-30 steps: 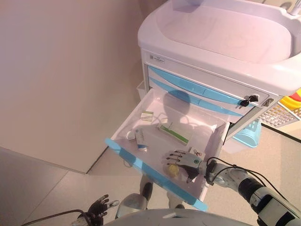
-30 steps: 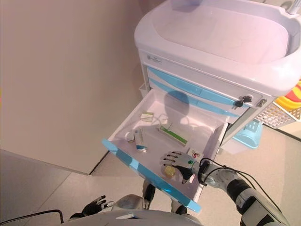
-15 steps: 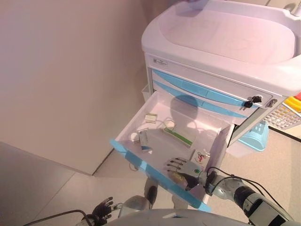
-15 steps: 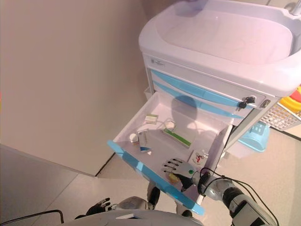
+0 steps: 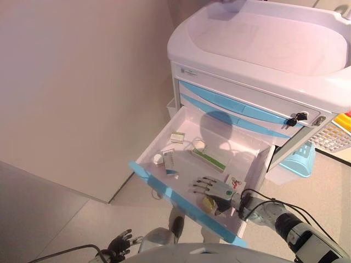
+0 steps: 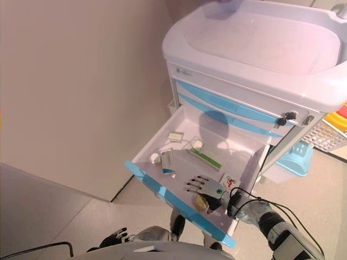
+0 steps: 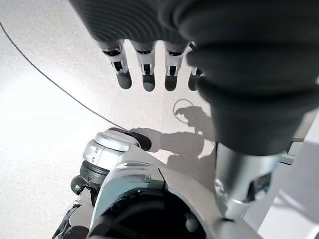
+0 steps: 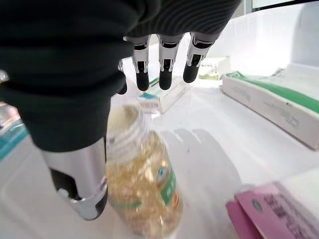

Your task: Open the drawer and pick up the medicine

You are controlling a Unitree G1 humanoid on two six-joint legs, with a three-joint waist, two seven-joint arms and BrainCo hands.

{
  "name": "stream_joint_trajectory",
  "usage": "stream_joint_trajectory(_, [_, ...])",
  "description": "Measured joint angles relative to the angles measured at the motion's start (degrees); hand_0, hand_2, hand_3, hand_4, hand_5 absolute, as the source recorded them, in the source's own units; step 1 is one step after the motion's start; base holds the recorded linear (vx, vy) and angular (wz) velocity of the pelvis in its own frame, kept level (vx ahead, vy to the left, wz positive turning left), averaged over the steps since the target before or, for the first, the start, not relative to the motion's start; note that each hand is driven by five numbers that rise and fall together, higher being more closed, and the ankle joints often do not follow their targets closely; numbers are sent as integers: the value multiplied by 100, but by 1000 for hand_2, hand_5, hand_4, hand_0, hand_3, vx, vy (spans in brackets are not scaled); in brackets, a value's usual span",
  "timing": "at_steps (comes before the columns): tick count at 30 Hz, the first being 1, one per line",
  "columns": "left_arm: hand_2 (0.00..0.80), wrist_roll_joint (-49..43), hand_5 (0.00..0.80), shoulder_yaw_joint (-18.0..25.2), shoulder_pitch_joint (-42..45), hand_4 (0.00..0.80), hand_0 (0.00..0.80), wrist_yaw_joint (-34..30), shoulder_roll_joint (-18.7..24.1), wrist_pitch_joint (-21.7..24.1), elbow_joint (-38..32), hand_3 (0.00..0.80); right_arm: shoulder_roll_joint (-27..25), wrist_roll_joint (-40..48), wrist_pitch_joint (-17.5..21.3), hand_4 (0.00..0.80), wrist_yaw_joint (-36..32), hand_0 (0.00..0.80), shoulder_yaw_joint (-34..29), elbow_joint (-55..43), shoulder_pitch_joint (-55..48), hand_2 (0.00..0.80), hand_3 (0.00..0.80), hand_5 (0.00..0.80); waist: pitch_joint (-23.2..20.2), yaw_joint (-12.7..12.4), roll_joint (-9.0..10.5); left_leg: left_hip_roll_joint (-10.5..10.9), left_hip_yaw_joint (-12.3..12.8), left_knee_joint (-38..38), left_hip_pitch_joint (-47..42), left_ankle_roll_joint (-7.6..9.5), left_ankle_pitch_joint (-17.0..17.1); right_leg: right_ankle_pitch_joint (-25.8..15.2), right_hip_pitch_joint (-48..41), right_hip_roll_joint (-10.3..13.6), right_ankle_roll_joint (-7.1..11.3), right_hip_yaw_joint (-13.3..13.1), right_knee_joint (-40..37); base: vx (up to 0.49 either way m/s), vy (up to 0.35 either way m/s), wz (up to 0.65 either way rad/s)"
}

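The white drawer with a blue front (image 5: 164, 193) stands pulled open from the cart. A small clear bottle of yellow capsules (image 5: 208, 204) lies near the drawer's front right, also seen in the right wrist view (image 8: 144, 189). My right hand (image 5: 218, 189) hovers just over it, open, with straight fingers (image 8: 164, 69) past the bottle and the thumb (image 8: 79, 184) beside it. My left hand (image 5: 121, 243) hangs low by the floor, open and empty, with its fingers (image 7: 144, 74) straight.
The drawer also holds a long green-and-white box (image 5: 208, 159), a small blue-ended box (image 5: 170, 162), a white cap (image 5: 158, 159), a small pale box (image 5: 177, 137) and a pink-printed box (image 5: 236, 182). Keys (image 5: 296, 118) hang in the cart's lock. A blue basket (image 5: 299, 159) sits at the right.
The whole view has shifted a little. My right hand stays over the bottle and has edged slightly deeper into the drawer. The left hand has not moved.
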State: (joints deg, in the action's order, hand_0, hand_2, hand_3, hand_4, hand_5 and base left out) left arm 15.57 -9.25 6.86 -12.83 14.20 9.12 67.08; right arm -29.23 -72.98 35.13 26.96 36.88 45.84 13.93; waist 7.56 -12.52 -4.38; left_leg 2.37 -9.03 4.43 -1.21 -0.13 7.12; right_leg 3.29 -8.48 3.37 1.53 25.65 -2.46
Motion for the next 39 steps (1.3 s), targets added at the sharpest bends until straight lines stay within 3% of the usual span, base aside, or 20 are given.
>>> stream_joint_trajectory(10, [0,4,0,3,42,0,0,-5,17,-5,-68,0,-155,239,-5,0,-296,0,0,-227,0,0,0,0,5,0,27,0,2,6,-5,5,4,0,0,1,1,-1,3,0,0,0])
stream_joint_trajectory(23, [0,5,0,26,23,0,0,-16,53,-5,-59,0,-146,468,-156,0,-1216,0,195,-235,4,0,0,0,44,-2,103,-1,3,8,-9,19,14,0,-1,0,1,-1,7,0,0,0])
stream_joint_trajectory(36, [0,0,0,28,3,0,0,-11,57,1,-41,0,-97,486,-254,0,-1220,0,235,-227,3,0,0,0,54,0,123,-4,4,9,-17,23,17,0,4,6,2,-2,60,0,0,0])
stream_joint_trajectory(37, [0,0,0,27,3,0,0,-11,57,1,-41,0,-97,486,-254,82,-1212,82,236,-228,2,82,82,82,54,-1,123,-4,4,9,-17,23,17,0,5,6,2,-2,60,0,0,0])
stream_joint_trajectory(38, [0,0,0,27,3,0,0,-11,57,2,-41,0,-97,486,-255,254,-1201,254,236,-228,2,254,254,254,54,0,123,-4,4,9,-16,23,17,0,5,6,2,-2,60,0,0,0])
stream_joint_trajectory(39, [0,0,0,27,3,0,0,-11,57,1,-41,0,-97,486,-268,637,-1185,637,236,-231,2,637,637,637,54,1,123,-4,4,9,-16,23,17,0,6,6,2,-2,60,0,0,0])
